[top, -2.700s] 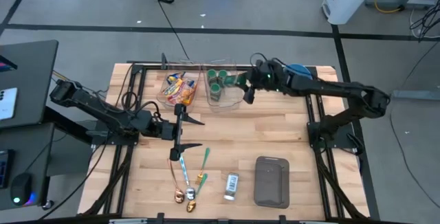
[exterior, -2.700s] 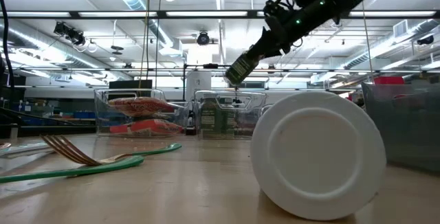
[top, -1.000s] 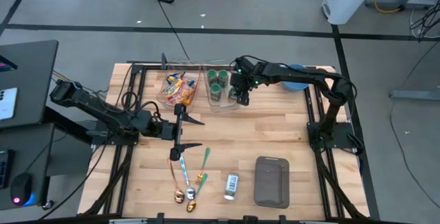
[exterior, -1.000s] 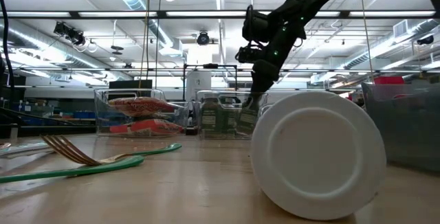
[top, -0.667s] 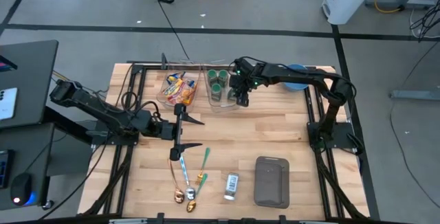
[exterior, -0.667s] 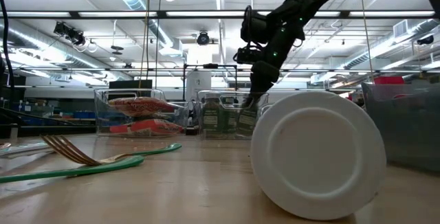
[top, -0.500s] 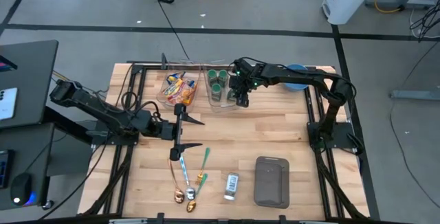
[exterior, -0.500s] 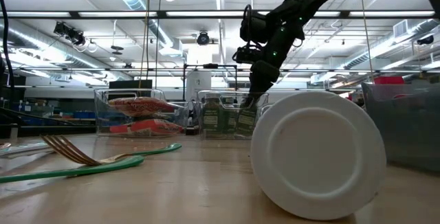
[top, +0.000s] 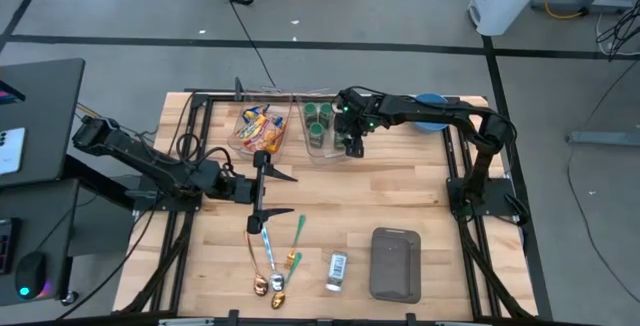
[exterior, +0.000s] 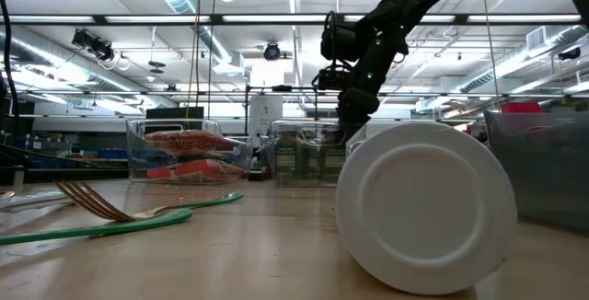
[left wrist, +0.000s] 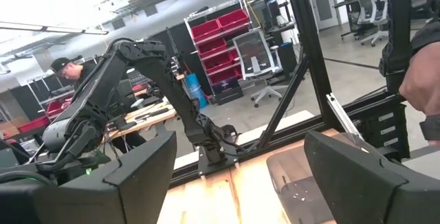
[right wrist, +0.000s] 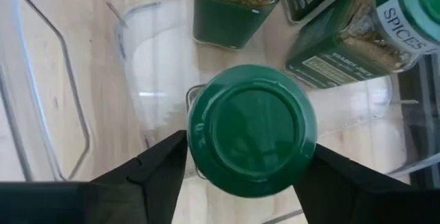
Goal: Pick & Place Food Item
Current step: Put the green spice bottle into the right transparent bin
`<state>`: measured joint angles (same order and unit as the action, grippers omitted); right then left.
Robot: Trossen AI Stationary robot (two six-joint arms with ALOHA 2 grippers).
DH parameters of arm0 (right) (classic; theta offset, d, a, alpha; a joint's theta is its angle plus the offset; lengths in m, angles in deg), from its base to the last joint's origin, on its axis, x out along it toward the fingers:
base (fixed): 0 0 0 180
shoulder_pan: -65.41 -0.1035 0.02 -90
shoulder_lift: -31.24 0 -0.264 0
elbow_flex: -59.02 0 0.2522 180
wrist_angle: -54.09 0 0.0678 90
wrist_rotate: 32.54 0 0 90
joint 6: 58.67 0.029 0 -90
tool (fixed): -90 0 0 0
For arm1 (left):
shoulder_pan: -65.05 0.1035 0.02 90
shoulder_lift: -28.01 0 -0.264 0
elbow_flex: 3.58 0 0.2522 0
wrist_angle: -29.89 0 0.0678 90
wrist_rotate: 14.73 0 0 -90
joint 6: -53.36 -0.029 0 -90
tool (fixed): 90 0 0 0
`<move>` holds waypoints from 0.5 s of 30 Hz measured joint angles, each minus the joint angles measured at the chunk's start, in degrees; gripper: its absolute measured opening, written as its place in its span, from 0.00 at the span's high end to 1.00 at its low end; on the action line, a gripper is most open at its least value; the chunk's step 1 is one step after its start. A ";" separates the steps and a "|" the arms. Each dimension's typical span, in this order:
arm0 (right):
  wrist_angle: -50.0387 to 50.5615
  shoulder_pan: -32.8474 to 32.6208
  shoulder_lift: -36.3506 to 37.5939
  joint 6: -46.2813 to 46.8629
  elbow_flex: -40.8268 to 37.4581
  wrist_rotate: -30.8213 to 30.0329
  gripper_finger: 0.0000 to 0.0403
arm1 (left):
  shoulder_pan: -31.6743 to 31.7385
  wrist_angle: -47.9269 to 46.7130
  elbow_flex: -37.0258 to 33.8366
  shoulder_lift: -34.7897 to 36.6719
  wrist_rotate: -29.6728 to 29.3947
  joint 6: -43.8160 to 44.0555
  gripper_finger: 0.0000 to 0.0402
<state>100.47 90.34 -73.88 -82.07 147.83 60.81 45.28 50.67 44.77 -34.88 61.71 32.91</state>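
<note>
R gripper [top: 351, 144] down in the clear bin [top: 325, 151], jaws straddling a green-lid spice jar [right wrist: 251, 129], can't tell if it's gripped; L gripper [top: 262, 184] waits w/ jaws open, well away from bin

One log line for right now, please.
right hand: around green-lidded spice jar in clear bin | left hand: open, waiting mid-table
</note>
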 joint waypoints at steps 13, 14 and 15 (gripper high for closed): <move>1.42 -4.55 0.04 -1.11 1.70 -7.41 0.41 | 0.00 0.00 0.01 0.00 0.02 0.08 0.19; 1.46 -4.94 0.04 -1.10 2.37 -7.41 0.41 | 0.00 0.00 0.01 0.00 0.01 0.07 0.19; 1.70 -5.31 0.08 -1.09 3.20 -7.43 0.41 | -0.01 0.00 0.00 0.00 0.02 0.06 0.19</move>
<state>102.17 85.03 -73.81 -83.16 151.03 53.38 45.27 50.68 44.77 -34.88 61.73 32.98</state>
